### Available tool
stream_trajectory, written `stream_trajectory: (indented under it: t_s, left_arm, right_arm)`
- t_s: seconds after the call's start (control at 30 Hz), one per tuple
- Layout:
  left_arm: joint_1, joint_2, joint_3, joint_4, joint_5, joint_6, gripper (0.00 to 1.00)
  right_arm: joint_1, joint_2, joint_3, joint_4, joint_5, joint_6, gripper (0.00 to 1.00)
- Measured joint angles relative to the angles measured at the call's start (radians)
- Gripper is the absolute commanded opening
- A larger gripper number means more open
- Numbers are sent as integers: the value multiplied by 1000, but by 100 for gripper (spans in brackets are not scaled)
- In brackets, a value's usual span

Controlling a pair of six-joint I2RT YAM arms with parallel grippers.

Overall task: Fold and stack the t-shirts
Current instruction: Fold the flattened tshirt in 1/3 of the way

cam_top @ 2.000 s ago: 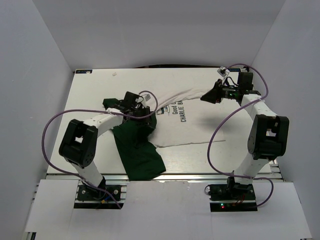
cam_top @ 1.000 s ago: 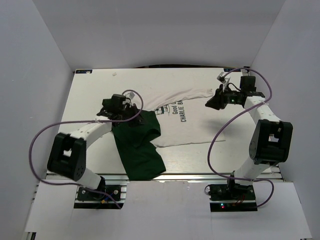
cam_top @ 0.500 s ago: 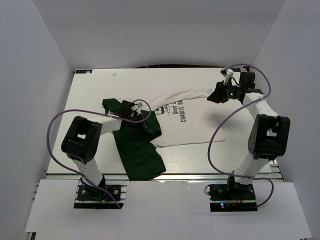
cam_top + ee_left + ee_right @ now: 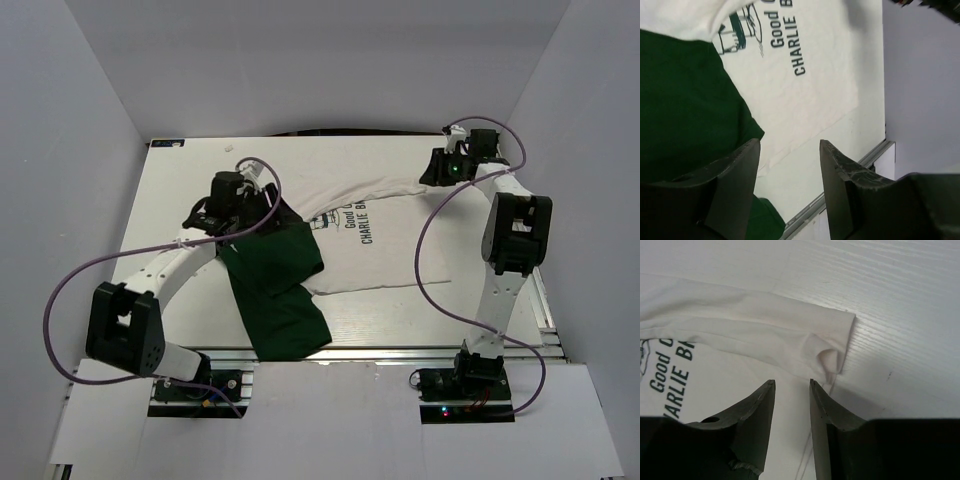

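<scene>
Table (image 4: 170,190): t-shirt (image 4: 805,100) apparently beneath left gripper (image 4: 789,150).

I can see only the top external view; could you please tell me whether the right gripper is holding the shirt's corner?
Observer: No. On the right wrist view the right gripper has its jaws apart with nothing between them.
Operator: Where is the corner, then?
Observer: The t-shirt has its puckered corner on the table, just ahead of that gripper.
Operator: And the left?
Observer: The left gripper is open and empty above the white cloth.
</scene>
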Motion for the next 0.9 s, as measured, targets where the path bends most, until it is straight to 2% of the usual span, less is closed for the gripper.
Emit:
stream_trajectory:
  t_s: [0.2, 0.37, 0.73, 0.83, 0.9]
  left_arm:
    - [30, -56, -28, -25, -24, -8, 62]
    - [38, -61, -82, -66, -42, -13, 62]
    - [48, -61, -91, -87, -50, -18, 62]
    - [48, -61, -91, -87, -50, -18, 62]
    - [48, -61, -91, -87, -49, -17, 62]
  right_arm:
    - [0, 82, 67, 1, 29, -15, 41]
    - [0, 105, 90, 2, 39, -16, 39]
    - [0, 136, 97, 2, 21, -16, 34]
    - [0, 137, 98, 2, 17, -16, 28]
    - [0, 138, 98, 2, 12, -19, 20]
